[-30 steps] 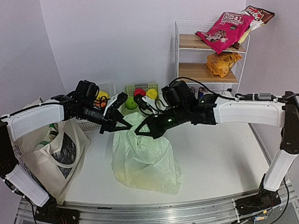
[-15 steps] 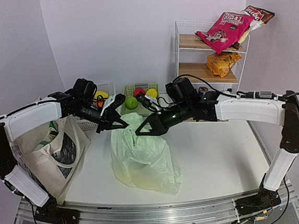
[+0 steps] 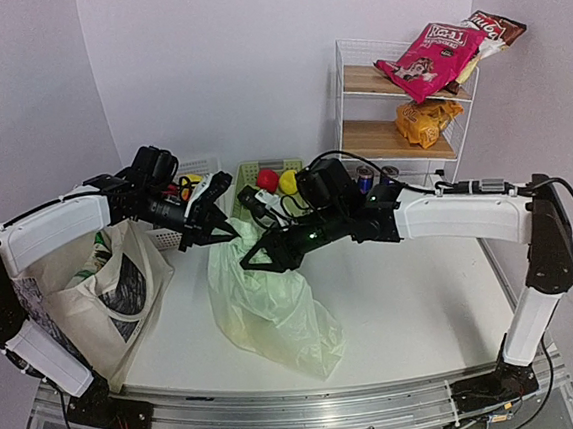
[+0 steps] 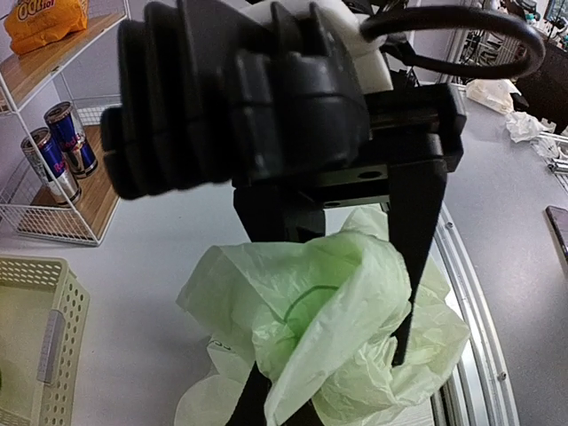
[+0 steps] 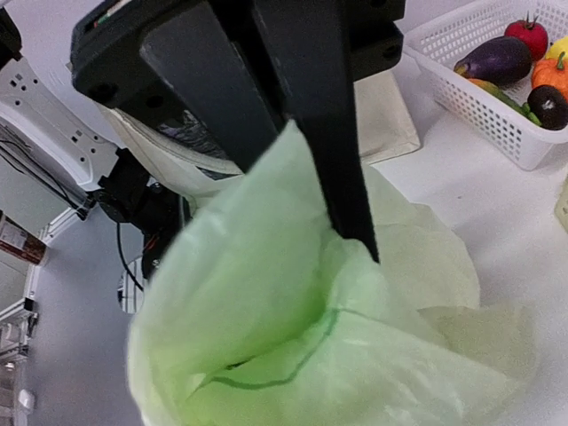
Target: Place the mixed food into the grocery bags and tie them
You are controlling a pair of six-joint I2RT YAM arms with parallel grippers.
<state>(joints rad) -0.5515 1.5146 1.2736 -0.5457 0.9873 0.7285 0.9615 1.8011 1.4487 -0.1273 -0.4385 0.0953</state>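
The pale-green plastic grocery bag (image 3: pixel 269 306) sits mid-table, its top bunched and pulled up to the left. My left gripper (image 3: pixel 226 236) is shut on that bunched top; in the right wrist view its closed tips (image 5: pixel 359 240) pinch the plastic (image 5: pixel 293 355). My right gripper (image 3: pixel 253 261) is just to the right at the same bunch, jaws apart, one finger (image 4: pixel 415 248) on either side of the gathered plastic (image 4: pixel 337 311). The cream canvas tote (image 3: pixel 102 291) stands open at the left with packets showing inside. What the green bag holds is hidden.
A wire shelf (image 3: pixel 352 98) at the back right carries a pink snack packet (image 3: pixel 423 57), an orange packet (image 3: pixel 427 122) and drink cans (image 4: pixel 53 151). Plastic baskets (image 3: pixel 273 170) with toy fruit and vegetables (image 5: pixel 497 62) stand along the back wall behind the bags.
Both grippers have shifted left, drawing the bag's top with them. The left gripper has shut on the plastic. The right gripper, shut a second ago, has spread its jaws.
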